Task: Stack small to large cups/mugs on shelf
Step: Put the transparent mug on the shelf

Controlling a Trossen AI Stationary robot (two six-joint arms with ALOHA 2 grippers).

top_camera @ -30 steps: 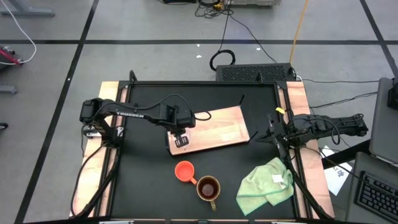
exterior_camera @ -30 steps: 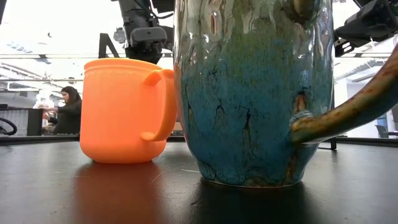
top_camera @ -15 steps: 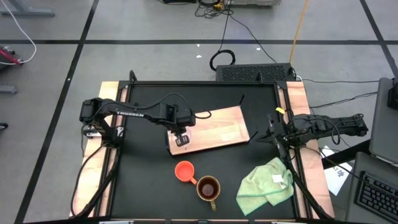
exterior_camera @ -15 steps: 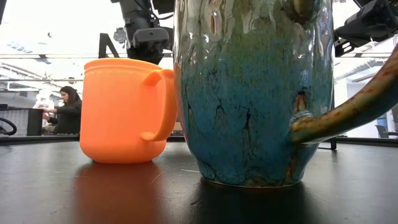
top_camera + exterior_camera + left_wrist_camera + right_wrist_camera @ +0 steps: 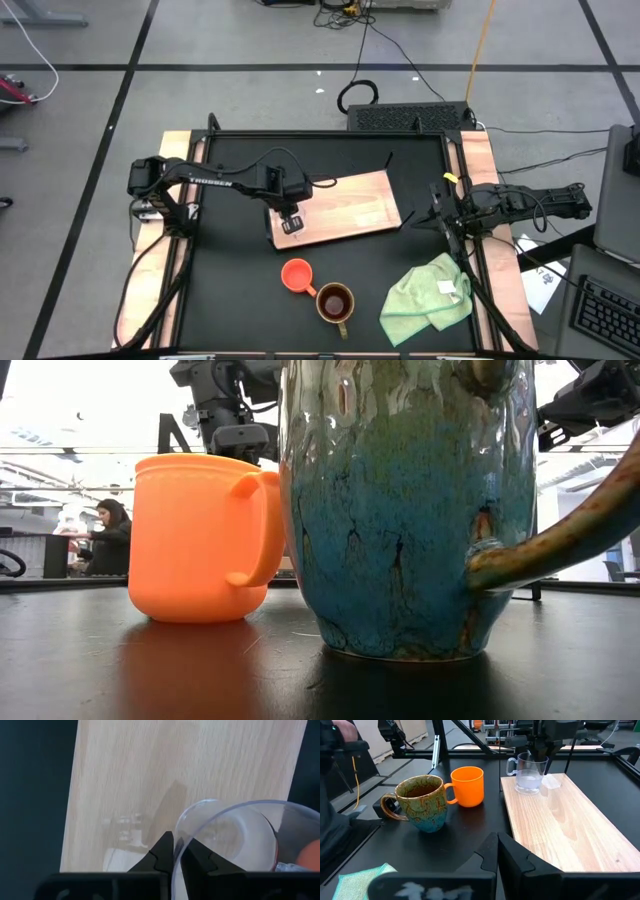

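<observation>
A tiny clear glass cup (image 5: 528, 773) with a handle is upright over the left end of the light wooden board (image 5: 345, 208). My left gripper (image 5: 290, 224) is right above the cup and shut on it. I cannot tell whether the cup's base touches the board. An orange plastic cup (image 5: 296, 274) and a brown mug with a blue-green outside (image 5: 334, 301) stand side by side on the black tabletop nearer the front edge. My right gripper (image 5: 438, 214) waits shut and empty at the table's right edge. My left gripper pinches the glass cup's rim (image 5: 178, 834) between its two fingers, one finger inside the cup and one outside. The fingers come from above, pointing down. The cup stays upright below them over the board's left end.
A light green cloth (image 5: 428, 297) lies crumpled at the front right of the table. The rest of the board, toward the right, is bare. A person (image 5: 108, 538) sits in the room beyond the table.
My left gripper has gone down a little over the board's left end, still shut on the glass cup. The orange cup and the mug have kept still.
</observation>
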